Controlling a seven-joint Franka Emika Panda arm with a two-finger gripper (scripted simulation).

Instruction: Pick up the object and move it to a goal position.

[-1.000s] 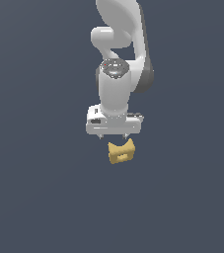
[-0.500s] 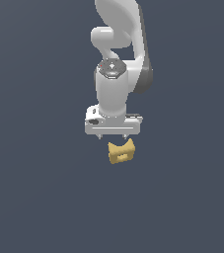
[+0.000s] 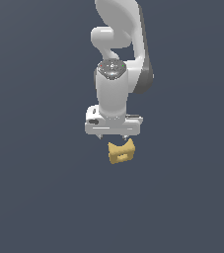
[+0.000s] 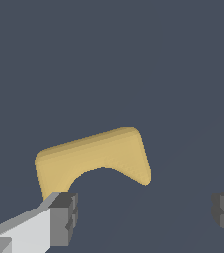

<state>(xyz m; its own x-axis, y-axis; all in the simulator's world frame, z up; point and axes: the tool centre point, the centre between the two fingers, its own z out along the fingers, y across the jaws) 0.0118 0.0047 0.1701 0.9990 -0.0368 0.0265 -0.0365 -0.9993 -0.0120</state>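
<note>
Hanging with fingers spread wide and empty, the white gripper (image 3: 113, 134) sits just above the small yellow notched block (image 3: 121, 151), its long side lying across the gap.

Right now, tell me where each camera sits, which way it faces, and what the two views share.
Exterior view: off the arm, facing the white Panda arm and its gripper above the mustard-yellow notched block.
Wrist view: on the wrist, looking past the spread grey fingers at the block on the dark surface.
Shared: the block, the fingers and the surface.
</note>
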